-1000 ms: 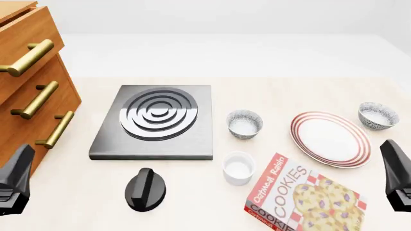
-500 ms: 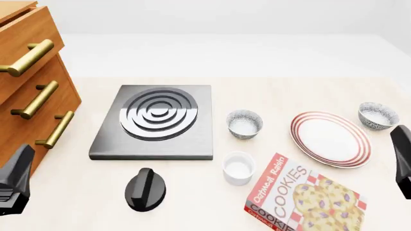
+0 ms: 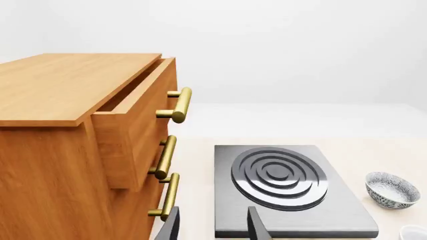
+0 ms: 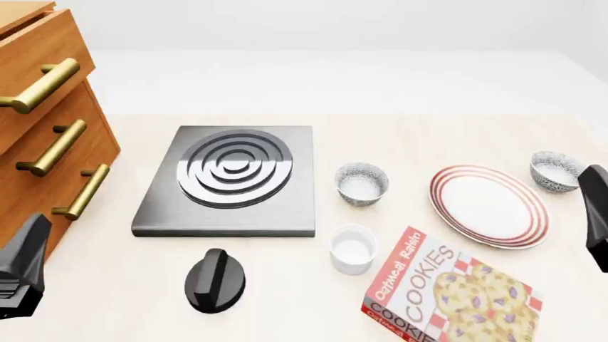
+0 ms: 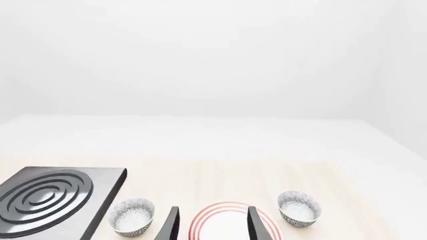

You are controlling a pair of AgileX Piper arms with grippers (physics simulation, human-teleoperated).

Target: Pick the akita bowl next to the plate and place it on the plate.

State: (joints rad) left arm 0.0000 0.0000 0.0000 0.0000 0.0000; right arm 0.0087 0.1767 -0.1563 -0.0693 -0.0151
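The red-ringed white plate (image 4: 489,205) lies right of centre on the table. One speckled akita bowl (image 4: 557,171) sits just off the plate's far right rim, and an identical bowl (image 4: 362,183) stands a little way off its left side. My right gripper (image 4: 596,210) hovers at the right edge, just nearer than the right-hand bowl, holding nothing. In the right wrist view its gripper (image 5: 213,210) is open, with the plate (image 5: 223,222) between the fingers and a bowl (image 5: 298,208) (image 5: 132,216) on either side. My left gripper (image 4: 27,249) stays low at the left, open (image 3: 213,212) and empty.
A black stove plate (image 4: 233,178) sits left of centre, with a black knob (image 4: 215,280) in front of it. A white ramekin (image 4: 352,248) and a cookies box (image 4: 446,292) lie near the front. A wooden drawer cabinet (image 4: 48,121) with brass handles fills the left side.
My right gripper has moved forward and slightly outward along the right edge, ending up beside the right-hand bowl. The left gripper and all objects have stayed put.
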